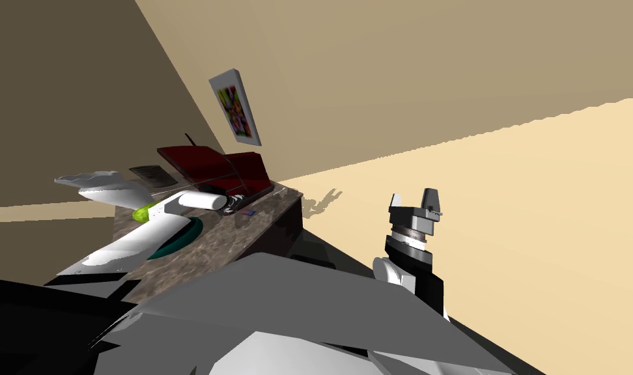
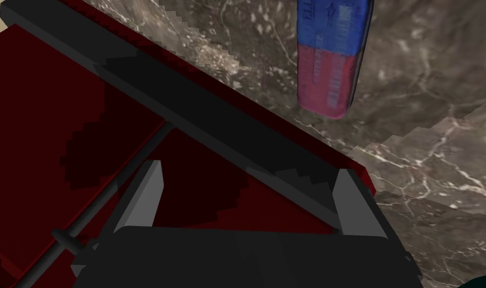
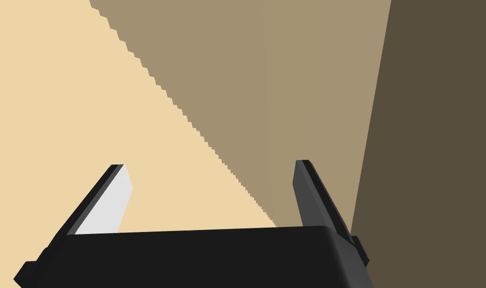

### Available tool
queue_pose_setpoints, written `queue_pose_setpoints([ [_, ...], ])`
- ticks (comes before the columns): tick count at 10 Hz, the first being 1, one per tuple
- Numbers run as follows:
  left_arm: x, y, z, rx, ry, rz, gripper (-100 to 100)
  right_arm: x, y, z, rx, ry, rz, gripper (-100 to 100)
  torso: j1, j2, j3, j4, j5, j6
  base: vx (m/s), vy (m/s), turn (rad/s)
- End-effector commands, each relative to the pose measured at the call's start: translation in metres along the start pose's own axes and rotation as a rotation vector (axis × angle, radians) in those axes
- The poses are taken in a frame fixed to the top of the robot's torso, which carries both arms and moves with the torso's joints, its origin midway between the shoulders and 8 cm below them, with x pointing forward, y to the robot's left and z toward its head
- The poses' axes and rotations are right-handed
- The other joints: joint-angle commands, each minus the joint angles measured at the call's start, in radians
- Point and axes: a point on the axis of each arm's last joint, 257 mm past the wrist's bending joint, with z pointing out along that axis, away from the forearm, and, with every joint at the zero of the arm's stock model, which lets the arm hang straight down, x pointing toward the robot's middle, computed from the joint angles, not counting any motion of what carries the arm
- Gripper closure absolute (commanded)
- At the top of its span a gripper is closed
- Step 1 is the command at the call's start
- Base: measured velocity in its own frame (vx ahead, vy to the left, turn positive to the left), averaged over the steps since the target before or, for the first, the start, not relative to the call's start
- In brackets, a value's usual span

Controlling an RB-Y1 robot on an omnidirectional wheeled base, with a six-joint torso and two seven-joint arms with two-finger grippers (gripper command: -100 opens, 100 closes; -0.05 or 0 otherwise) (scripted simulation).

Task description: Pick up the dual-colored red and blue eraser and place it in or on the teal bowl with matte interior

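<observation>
The left claw (image 2: 249, 169) hangs open over a dark red case (image 2: 47, 125), perhaps a laptop, the red-and-blue eraser (image 2: 329, 55) just beyond. The right claw (image 3: 209, 167) is open too.

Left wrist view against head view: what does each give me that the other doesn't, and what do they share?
Left wrist view: the eraser close up, one half blue and one half red, both printed, lying flat. The open left pincer hangs over the red case, and the eraser lies beyond it.

Head view: the right pincer, open, held beside the counter; the wall picture; and the teal bowl, partly under the left forearm.

Shared: the counter, the red case and the eraser, which is tiny from the head.
</observation>
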Motion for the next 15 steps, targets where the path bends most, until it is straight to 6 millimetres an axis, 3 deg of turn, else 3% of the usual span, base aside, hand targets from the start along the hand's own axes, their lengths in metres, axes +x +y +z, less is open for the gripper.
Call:
queue_pose_setpoints([
  [1,-0.005,0.006,-0.001,-0.035,0.016,-0.023,-100,0.0,0.0,0.0,0.0,0.0,0.0,0,0.0,0.0,0.0,0.0,0.0,0.0,0.021,0.011,-0.091],
  [7,-0.003,0.034,-0.005,-0.162,0.082,-0.067,-100,0.0,0.0,0.0,0.0,0.0,0.0,0,0.001,-0.001,0.0,0.0,0.0,0.0,0.02,0.016,-0.031],
  [15,0.017,0.072,-0.016,-0.322,0.209,-0.121,-100,0.0,0.0,0.0,0.0,0.0,0.0,0,0.001,-0.002,-0.001,0.0,0.0,0.0,0.026,0.018,-0.026],
])
